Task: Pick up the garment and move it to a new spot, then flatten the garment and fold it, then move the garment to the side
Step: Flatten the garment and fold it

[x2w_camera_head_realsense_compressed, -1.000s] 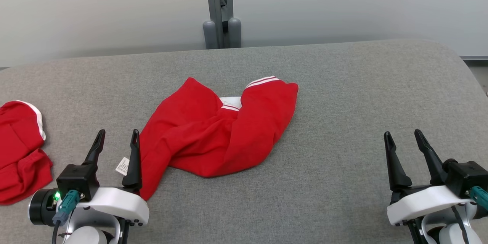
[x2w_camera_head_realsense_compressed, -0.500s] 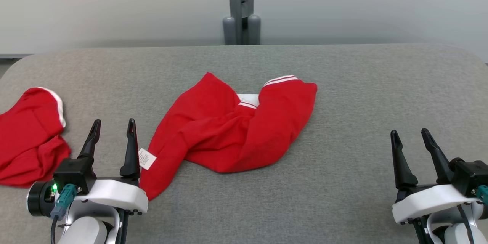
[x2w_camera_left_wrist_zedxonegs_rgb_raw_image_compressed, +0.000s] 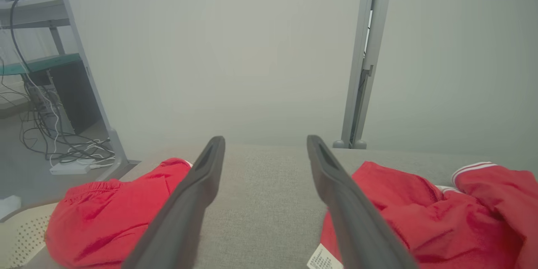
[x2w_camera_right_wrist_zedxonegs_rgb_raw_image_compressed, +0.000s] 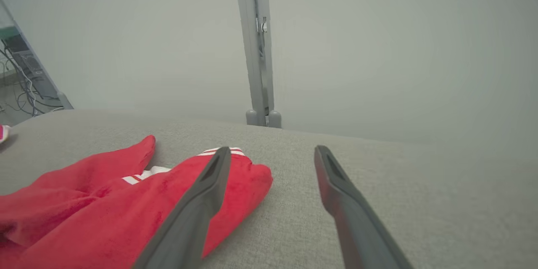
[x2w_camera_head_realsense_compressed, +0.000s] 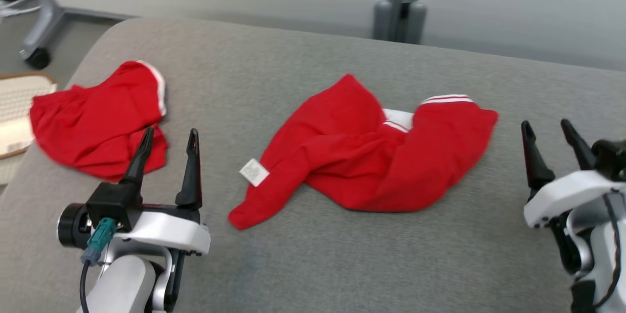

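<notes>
The robot turned left toward the far-left crumpled red-and-white cloth garment (x2w_camera_head_realsense_compressed: 98,117), but its left gripper (x2w_camera_head_realsense_compressed: 171,132) and right gripper (x2w_camera_head_realsense_compressed: 546,124) stay wide open and empty, nothing picked up yet.

A lab-like test room: bare partition panels (x2w_camera_left_wrist_zedxonegs_rgb_raw_image_compressed: 235,50); metal post (x2w_camera_left_wrist_zedxonegs_rgb_raw_image_compressed: 363,63); tangled cables (x2w_camera_left_wrist_zedxonegs_rgb_raw_image_compressed: 46,134) beside a desk (x2w_camera_left_wrist_zedxonegs_rgb_raw_image_compressed: 38,14).

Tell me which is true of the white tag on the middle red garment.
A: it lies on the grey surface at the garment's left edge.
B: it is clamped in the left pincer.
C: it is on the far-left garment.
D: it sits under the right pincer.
A: the white tag lies on the grey surface at the middle red garment's edge, apart from the open left pincer.
</notes>
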